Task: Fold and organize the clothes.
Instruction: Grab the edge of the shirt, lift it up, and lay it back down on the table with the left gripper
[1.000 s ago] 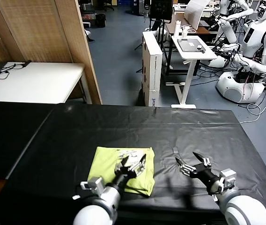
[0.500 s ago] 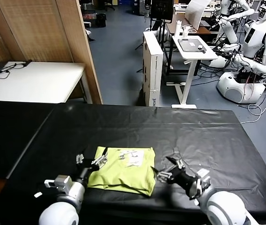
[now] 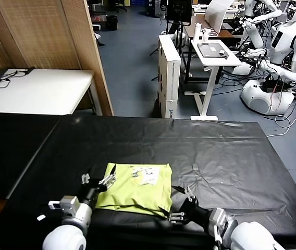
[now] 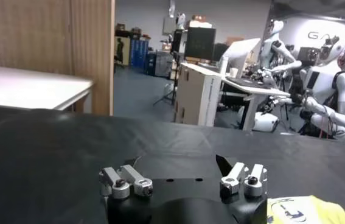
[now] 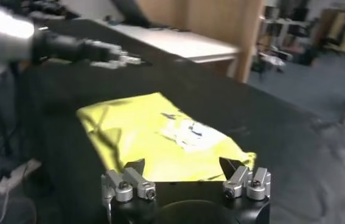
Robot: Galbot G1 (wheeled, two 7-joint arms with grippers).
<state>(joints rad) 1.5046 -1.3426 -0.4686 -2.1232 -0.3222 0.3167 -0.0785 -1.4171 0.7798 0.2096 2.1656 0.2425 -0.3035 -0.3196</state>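
One lime-green T-shirt (image 3: 136, 190) lay on the black counter (image 3: 231, 151), near the front edge and a little to the robot's left of centre. It sat as a compact, roughly rectangular packet, so the folding looked largely done. No sleeve stuck out in the head view. The near hem sagged slightly at its right corner, close to the counter's edge. The small white print (image 3: 145, 175) faced up, on the far half of the packet.

Judged remaining: perhaps a last fold to halve the packet, then squaring it up or moving it to a tidy spot. Whether a further fold was planned could not be told from these views.

Orientation: the packet's long axis ran left to right across the counter, roughly parallel to the front edge. The far edge looked straight; the near edge was less even. The collar could not be made out, so which end was the neck end could not be told.

Left hand (image 3: 97, 183): open, holding nothing, low over the counter just beside the shirt's left edge. In the left wrist view its fingers (image 4: 126, 181) were spread over bare black cloth, with a corner of the shirt showing to one side.

Right hand (image 3: 175, 207): open, empty, at the shirt's near right corner, not visibly touching it. In the right wrist view its fingers (image 5: 245, 180) were spread and pointed at the shirt.
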